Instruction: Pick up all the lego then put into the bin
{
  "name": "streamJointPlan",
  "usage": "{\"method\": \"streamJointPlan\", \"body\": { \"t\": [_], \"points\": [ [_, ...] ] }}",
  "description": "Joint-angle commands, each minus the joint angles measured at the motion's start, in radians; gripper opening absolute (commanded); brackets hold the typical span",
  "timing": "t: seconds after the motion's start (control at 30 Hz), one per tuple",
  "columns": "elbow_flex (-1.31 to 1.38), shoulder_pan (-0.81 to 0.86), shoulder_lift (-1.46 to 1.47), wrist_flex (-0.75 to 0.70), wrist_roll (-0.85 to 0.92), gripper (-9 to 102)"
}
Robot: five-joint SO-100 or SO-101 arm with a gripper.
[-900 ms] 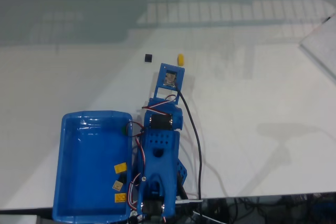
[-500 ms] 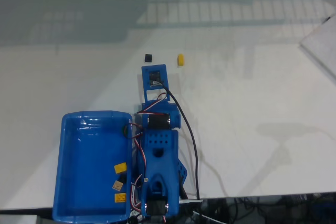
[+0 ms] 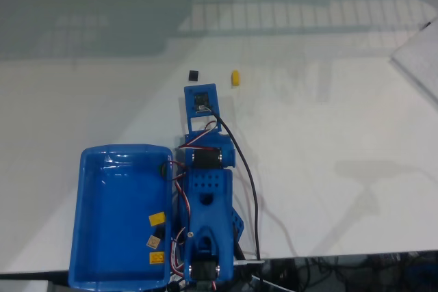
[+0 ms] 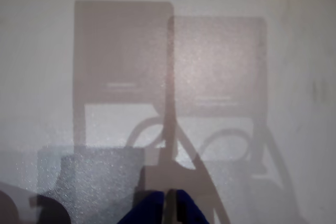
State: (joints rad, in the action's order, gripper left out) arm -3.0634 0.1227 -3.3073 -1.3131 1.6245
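A blue robot arm point(image 3: 205, 217) stretches across a white counter point(image 3: 328, 135) in the fixed view, its wrist now swung left of where it pointed a moment ago, off the yellow lego point(image 3: 235, 78) and onto a line just near of the black lego point(image 3: 193, 74); over the last half second it has held there, which suggests the black brick is the next target. The count: two bricks lie loose on the far counter, one black to the left and one yellow to the right, a little apart, while three yellow bricks point(image 3: 157, 239), a dark one and a green one rest along the right side of the blue bin point(image 3: 102, 169), which sits at the near left beside the arm's base. That puts at least five pieces home and two to go. In the wrist view, the tool point(image 4: 167, 209) pokes in from the bottom edge with its tips pressed almost together, clenched on nothing, above bare counter crossed by the arm's shadows, and a corner of the yellow brick shows at the top right.
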Motion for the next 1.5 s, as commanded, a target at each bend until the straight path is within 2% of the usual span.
{"method": "streamJointPlan", "body": {
  "t": [0.0, 0.13, 0.23, 0.33, 0.47, 0.57, 0.93, 1.2, 1.47],
  "points": [
    [-0.037, -0.009, -0.02, 0.0, 0.003, 0],
    [-0.037, -0.009, -0.02, 0.002, 0.008, 0],
    [-0.037, -0.009, -0.018, 0.026, -0.009, 8],
    [-0.037, -0.008, -0.018, 0.126, -0.043, 16],
    [-0.02, 0.031, 0.011, 0.305, -0.02, 21],
    [0.077, 0.055, 0.158, 0.41, 0.037, 21],
    [0.759, 0.12, 0.936, 0.419, 0.078, 21],
    [0.871, 0.192, 1.215, 0.548, 0.153, 21],
    [0.979, 0.235, 1.417, 0.609, 0.201, 20]
  ]
}}
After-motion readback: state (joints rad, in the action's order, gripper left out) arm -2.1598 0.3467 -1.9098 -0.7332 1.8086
